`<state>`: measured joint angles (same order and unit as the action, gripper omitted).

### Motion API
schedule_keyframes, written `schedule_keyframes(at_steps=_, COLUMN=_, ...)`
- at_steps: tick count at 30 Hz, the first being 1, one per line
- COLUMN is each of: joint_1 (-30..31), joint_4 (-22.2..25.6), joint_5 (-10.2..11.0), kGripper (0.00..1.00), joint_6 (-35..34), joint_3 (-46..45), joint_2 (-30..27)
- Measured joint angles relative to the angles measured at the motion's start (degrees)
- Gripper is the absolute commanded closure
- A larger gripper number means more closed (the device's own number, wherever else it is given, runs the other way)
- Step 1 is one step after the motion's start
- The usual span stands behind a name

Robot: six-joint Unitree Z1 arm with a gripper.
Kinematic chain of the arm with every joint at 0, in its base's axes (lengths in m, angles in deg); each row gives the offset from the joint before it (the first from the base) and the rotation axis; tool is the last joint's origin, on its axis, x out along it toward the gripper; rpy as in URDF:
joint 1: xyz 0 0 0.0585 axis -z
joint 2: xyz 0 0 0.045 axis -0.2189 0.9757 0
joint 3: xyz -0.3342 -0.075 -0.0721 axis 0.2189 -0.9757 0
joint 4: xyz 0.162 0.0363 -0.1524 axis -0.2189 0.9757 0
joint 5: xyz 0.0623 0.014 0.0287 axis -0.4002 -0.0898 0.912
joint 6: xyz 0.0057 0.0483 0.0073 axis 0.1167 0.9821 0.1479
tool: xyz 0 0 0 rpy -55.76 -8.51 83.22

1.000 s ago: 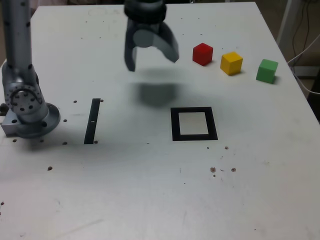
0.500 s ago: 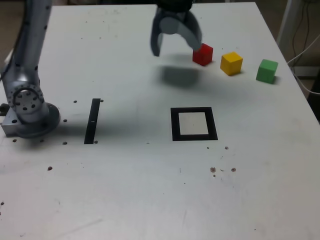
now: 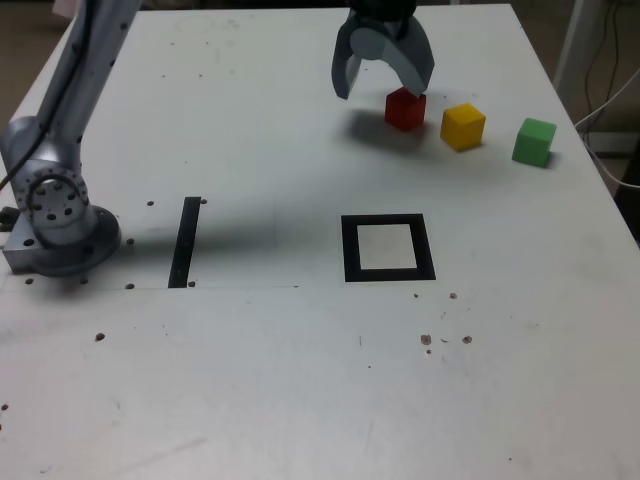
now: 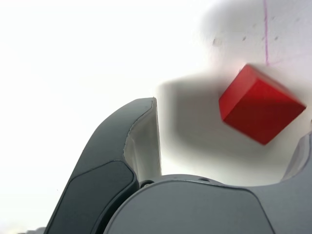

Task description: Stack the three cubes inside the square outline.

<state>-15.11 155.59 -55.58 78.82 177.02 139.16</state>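
Note:
Three cubes stand in a row on the far right of the white table in the exterior view: a red cube [image 3: 405, 109], a yellow cube [image 3: 462, 126] and a green cube [image 3: 534, 141]. My gripper [image 3: 381, 90] hangs open just above the table, its jaws spread wide, one finger right over the red cube and the other to the exterior view's left of it. The wrist view shows the red cube [image 4: 260, 104] lying between my fingers [image 4: 144, 141], untouched. The square outline [image 3: 388, 247], black tape with a white centre, lies empty nearer the camera.
A straight black tape strip [image 3: 185, 241] lies toward the exterior view's left. The arm's grey base [image 3: 55, 215] stands at the left edge. Small dark specks [image 3: 426, 340] dot the table. Cables [image 3: 605, 80] hang past the right edge.
The open gripper has travelled to the exterior view's right and farther back, from mid-table to the red cube. The cubes have not moved.

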Motion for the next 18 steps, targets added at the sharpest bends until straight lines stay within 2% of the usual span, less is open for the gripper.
schedule_keyframes(at_steps=5, joint_1=0.02, joint_4=1.00, joint_5=0.98, kGripper=0.04, joint_6=1.68, joint_3=3.59, joint_2=2.72)
schedule_keyframes(at_steps=18, joint_1=1.50, joint_4=3.40, joint_5=1.26, kGripper=0.06, joint_6=2.14, joint_3=7.23, joint_2=6.49)
